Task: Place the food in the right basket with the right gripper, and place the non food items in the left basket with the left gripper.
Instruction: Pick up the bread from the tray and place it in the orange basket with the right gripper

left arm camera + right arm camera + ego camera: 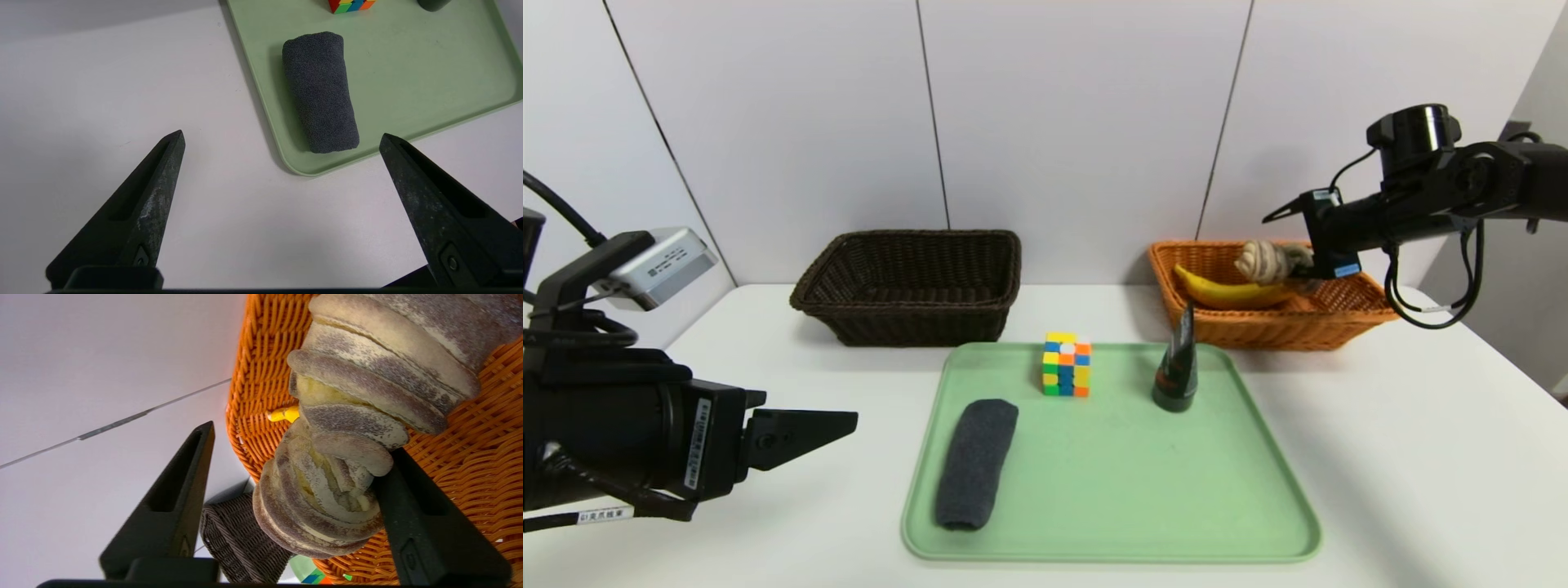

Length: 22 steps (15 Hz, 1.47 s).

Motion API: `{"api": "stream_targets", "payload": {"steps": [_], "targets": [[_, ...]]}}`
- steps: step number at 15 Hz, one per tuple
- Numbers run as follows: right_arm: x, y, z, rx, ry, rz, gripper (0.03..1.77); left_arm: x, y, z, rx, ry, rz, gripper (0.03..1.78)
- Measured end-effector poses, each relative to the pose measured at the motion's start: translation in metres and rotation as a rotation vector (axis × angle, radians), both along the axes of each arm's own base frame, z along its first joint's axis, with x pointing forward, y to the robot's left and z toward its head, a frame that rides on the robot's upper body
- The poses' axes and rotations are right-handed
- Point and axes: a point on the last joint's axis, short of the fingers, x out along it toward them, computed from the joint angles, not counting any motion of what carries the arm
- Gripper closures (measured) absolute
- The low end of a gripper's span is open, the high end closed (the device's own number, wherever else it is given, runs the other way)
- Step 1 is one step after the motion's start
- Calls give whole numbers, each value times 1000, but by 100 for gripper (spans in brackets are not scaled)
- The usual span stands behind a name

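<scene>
The bread roll (1270, 261) sits up at about two o'clock from the tray (1258, 457), over the orange basket (1347, 314), leaning on the banana (1229, 292) that already lies inside along the basket's near wall. The right claw (1311, 273) hangs over that basket with its fingers spread; in the right wrist view one finger (425, 522) touches the end of the roll (351, 428) while the other finger (175, 506) stands clear of it, so the roll is not clamped. Whether the roll has fully settled in the basket I cannot tell. On the green tray in the middle of the white counter (1437, 457), the grey rolled cloth (977, 461) lies at about eight o'clock, the puzzle cube (1067, 364) stands near twelve o'clock, and the dark squeeze tube (1176, 367) stands upright on its cap at about one o'clock, near the orange basket's front wall. The dark brown basket (911, 286) rests at the back of the counter, around eleven o'clock from the tray. The left claw (805, 437) hovers at nine o'clock, off the tray's edge, its fingers wide apart and holding nothing, with the cloth (320, 92) just ahead of them in the left wrist view.
</scene>
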Motion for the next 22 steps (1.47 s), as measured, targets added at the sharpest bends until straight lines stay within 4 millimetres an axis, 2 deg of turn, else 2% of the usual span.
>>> {"api": "stream_targets", "payload": {"steps": [7,12,16,19,22], "targets": [[4,12,0,-74,-17,-32,27,-1,0,0,0,-1,-3,12],[7,28,-9,-140,0,-20,18,-1,0,-1,0,1,-2,12],[8,30,-8,-141,-4,-14,14,-1,0,0,0,1,-1,12],[6,31,-1,-132,-22,-18,13,-1,0,0,-5,-2,6,12],[-8,33,24,-127,-80,-17,11,3,-1,6,-43,-66,8,12]]}}
